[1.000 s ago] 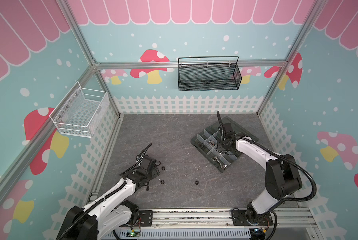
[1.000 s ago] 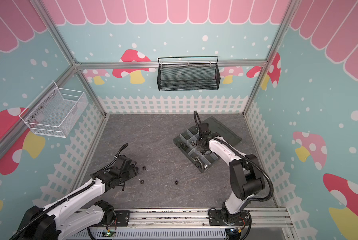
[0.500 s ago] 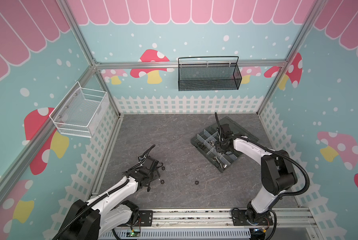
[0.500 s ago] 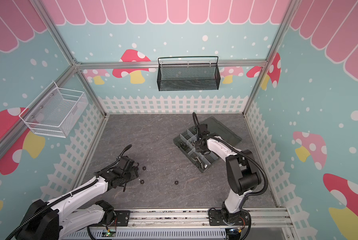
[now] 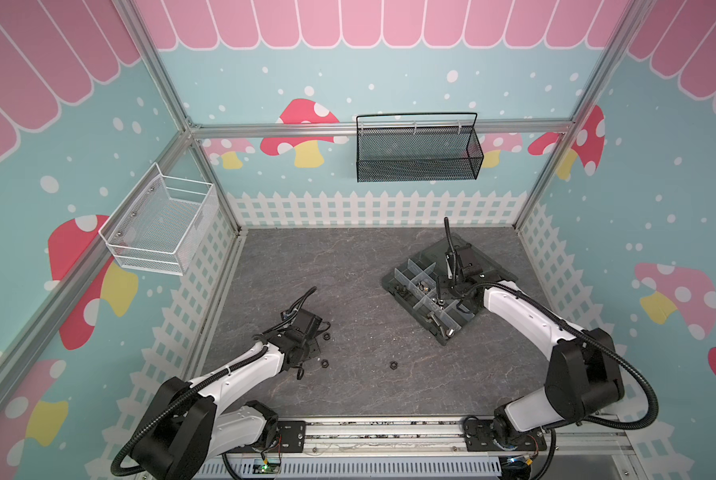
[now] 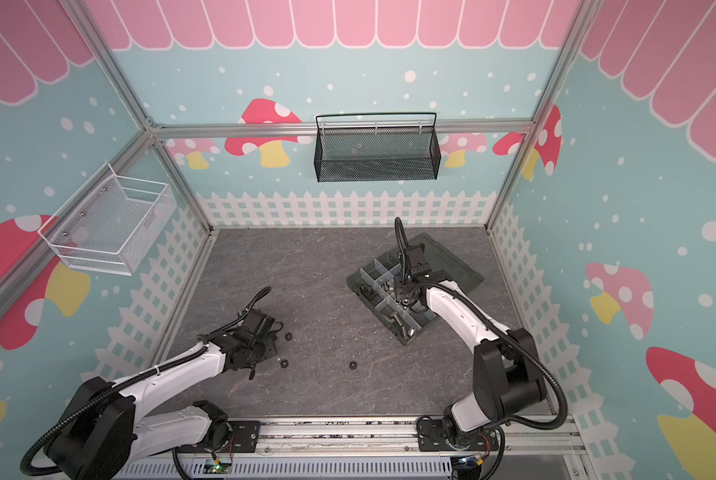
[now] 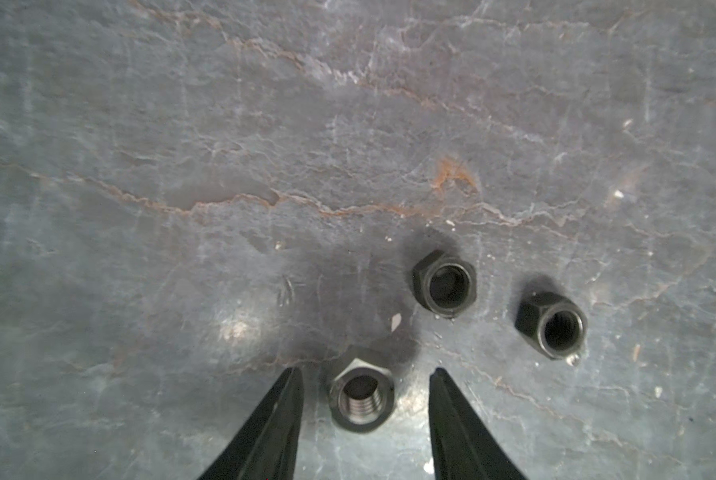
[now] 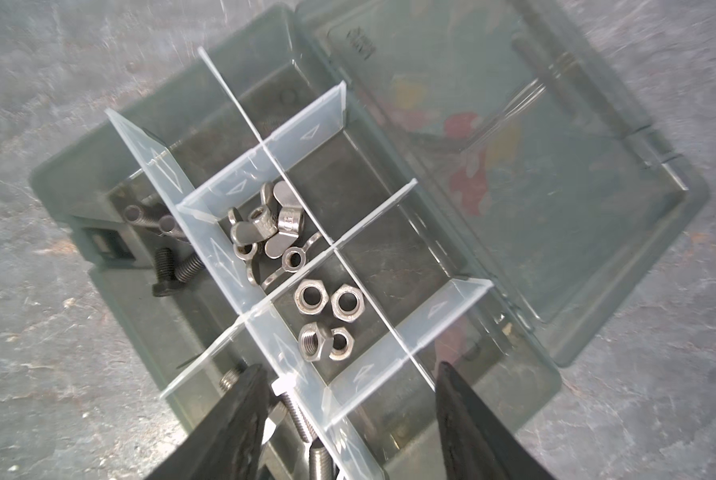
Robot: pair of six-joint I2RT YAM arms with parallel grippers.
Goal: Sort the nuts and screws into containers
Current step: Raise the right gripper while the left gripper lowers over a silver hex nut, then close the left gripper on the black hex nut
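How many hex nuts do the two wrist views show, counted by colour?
Black hex nuts: 3, loose on the table
Silver hex nuts: 4, together in one compartment of the organizer box
Total: 7

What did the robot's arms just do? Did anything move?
The left pincer slid a little toward a black nut and is narrowing around it, not touching yet. The right pincer opened over the box; what it let go I cannot tell. The box and the other loose nuts stayed put.
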